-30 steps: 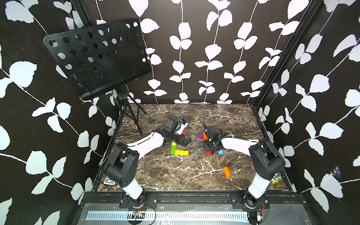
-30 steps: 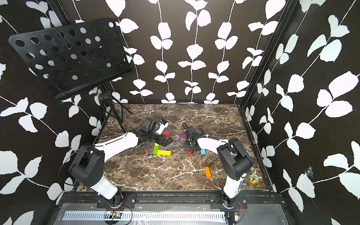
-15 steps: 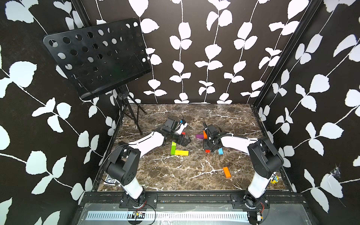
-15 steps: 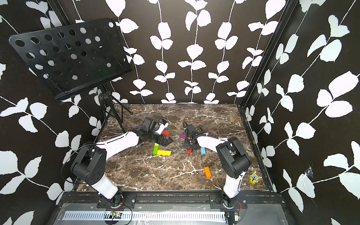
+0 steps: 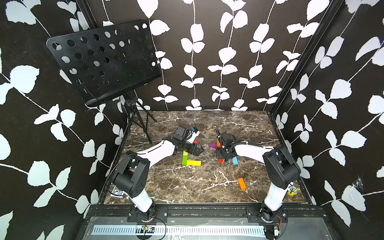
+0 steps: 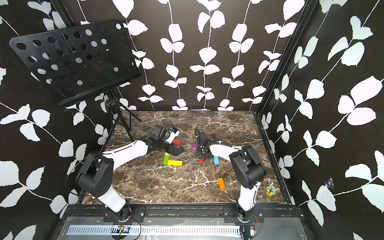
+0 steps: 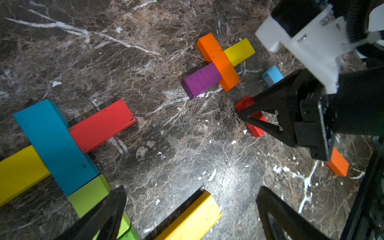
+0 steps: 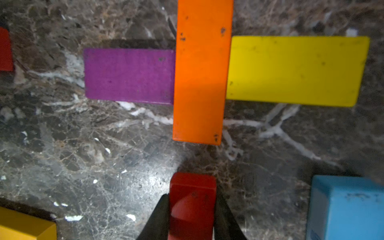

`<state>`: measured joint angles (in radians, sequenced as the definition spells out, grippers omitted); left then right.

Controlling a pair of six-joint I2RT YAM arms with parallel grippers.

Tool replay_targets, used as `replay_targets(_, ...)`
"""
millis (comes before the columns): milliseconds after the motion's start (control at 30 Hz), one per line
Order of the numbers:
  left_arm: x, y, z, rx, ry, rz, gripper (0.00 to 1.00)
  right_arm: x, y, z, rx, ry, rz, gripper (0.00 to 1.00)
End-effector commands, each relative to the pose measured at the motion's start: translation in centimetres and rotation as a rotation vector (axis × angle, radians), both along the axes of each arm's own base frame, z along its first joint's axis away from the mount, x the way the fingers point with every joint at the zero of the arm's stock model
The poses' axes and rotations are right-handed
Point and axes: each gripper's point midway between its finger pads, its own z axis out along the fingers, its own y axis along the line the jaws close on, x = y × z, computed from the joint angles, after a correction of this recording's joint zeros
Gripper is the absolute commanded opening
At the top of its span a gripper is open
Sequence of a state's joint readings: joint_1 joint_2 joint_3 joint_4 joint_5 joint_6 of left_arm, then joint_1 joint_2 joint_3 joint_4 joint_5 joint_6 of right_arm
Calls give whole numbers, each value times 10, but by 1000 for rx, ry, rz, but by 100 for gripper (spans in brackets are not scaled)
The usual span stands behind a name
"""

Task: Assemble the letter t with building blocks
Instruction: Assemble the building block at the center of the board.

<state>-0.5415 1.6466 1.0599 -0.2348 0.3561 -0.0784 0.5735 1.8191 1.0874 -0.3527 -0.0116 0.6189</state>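
Observation:
On the left, a blue stem (image 7: 56, 145) with a red block (image 7: 101, 124), a yellow block (image 7: 18, 172) and a green block (image 5: 185, 158) form a letter t, with a yellow foot (image 5: 193, 163) beside it. My left gripper (image 7: 191, 199) hangs open over that foot, touching nothing. To the right, an orange stem (image 8: 201, 72) is flanked by a purple block (image 8: 128, 75) and a yellow block (image 8: 295, 70). My right gripper (image 8: 192, 199) is shut on a short red block (image 8: 192, 187), low over the table and in line with the orange stem's near end, a gap apart.
A light blue block (image 5: 235, 160) stands just right of the right gripper. A loose orange block (image 5: 241, 183) lies toward the front right. A black music stand (image 5: 104, 62) rises at the back left, and a small yellow toy (image 6: 270, 190) sits by the right arm's base.
The right gripper has shifted slightly with the red block. The left arm has barely moved.

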Motion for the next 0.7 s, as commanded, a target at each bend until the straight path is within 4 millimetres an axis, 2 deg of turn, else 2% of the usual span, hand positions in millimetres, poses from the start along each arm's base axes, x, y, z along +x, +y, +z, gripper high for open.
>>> replay_targets(0,5,-2,8,-14,-11,-4,99,6,-1,-1,-9,-6,-3,32)
replay_targets(667,6,-4,4,-19,5,-11,99,11,-4,-3,-14,-10,-14,32)
